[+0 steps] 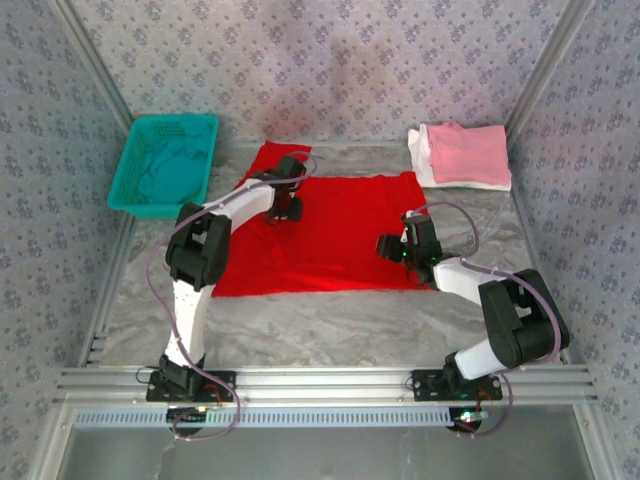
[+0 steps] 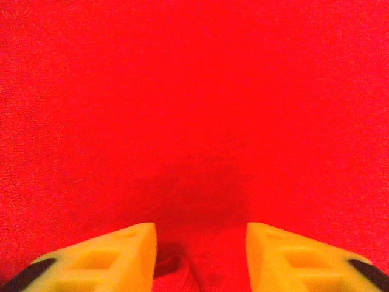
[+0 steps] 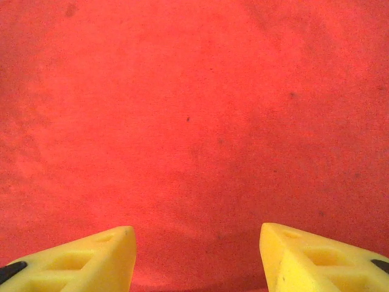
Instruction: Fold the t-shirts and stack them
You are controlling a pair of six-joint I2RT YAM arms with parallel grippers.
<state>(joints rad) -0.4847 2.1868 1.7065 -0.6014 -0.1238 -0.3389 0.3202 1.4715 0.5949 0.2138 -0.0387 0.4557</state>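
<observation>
The bright red t-shirt (image 1: 330, 235) lies spread flat across the middle of the table. My left gripper (image 1: 289, 208) is down on its far left part, near the sleeve; its yellow fingers (image 2: 115, 255) stand open over the red cloth (image 2: 194, 121), with a small wrinkle between them. At the shirt's right edge my right gripper (image 1: 392, 247) hovers low, and its fingers (image 3: 91, 258) are open with smooth red cloth (image 3: 194, 121) between them. A folded pink t-shirt (image 1: 468, 152) rests on a folded white t-shirt (image 1: 425, 160) at the back right. The teal t-shirt (image 1: 165, 170) lies in the basket.
A teal plastic mesh basket (image 1: 135, 150) stands at the back left. Patterned walls close in the table on three sides. Bare grey tabletop (image 1: 330, 325) runs between the red shirt and the metal rail at the near edge.
</observation>
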